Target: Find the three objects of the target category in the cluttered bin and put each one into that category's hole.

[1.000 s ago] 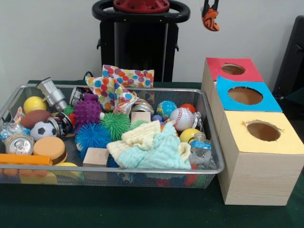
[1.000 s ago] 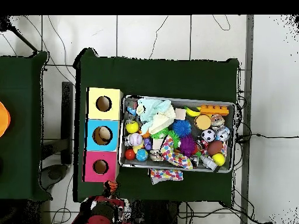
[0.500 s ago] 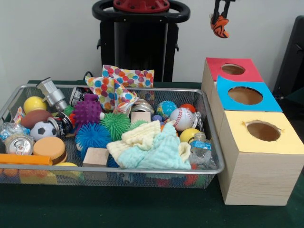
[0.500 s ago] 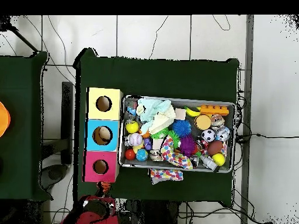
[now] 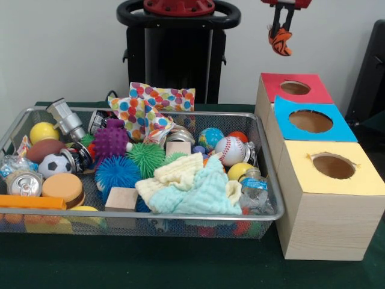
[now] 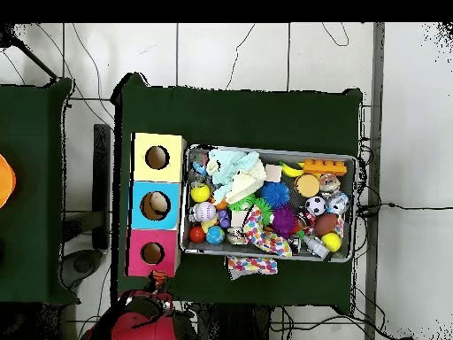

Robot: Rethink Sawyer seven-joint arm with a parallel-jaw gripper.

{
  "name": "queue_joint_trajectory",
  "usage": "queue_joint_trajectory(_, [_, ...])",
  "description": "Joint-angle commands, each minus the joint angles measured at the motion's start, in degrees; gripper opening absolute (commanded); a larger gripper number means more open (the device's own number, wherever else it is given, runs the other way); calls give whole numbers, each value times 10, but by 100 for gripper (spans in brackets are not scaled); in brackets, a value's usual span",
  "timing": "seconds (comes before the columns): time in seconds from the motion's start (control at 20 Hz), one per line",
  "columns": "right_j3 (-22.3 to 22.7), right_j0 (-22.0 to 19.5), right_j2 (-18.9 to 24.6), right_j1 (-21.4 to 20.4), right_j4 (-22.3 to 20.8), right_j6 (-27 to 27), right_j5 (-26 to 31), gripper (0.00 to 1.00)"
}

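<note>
My gripper [image 5: 281,36] hangs at the top of the front view, shut on an orange soft toy with dark stripes [image 5: 280,40]. It holds the toy in the air above and just behind the red-surround hole [image 5: 295,88]. In the overhead view the gripper [image 6: 158,278] and toy sit just below the red box [image 6: 152,253]. The wire mesh bin [image 5: 264,161] holds the clutter to the left of the boxes; it also shows in the overhead view [image 6: 349,161]. No other soft toy animal shows in the bin.
The blue-surround hole [image 5: 310,121] and yellow-surround hole [image 5: 333,165] lie in front of the red one. The bin holds spiky balls [image 5: 117,171], a baseball [image 5: 230,150], pale cloths [image 5: 195,186], a can [image 5: 24,183] and a soccer ball [image 5: 54,164]. A spotted cloth [image 5: 150,108] drapes over its far rim.
My gripper has carried the striped toy to the right in the front view, closer to the red-surround hole. The bin's contents have not moved.
</note>
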Motion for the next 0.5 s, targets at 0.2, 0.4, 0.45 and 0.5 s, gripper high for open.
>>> queue_joint_trajectory(0.2, [-68,15,-27,55,18,101,-17,0])
queue_joint_trajectory(0.4, [-71,17,-29,55,23,96,-12,0])
queue_joint_trajectory(0.45, [-72,20,-31,56,24,98,-13,0])
queue_joint_trajectory(0.5, [-71,21,-32,56,26,98,-14,0])
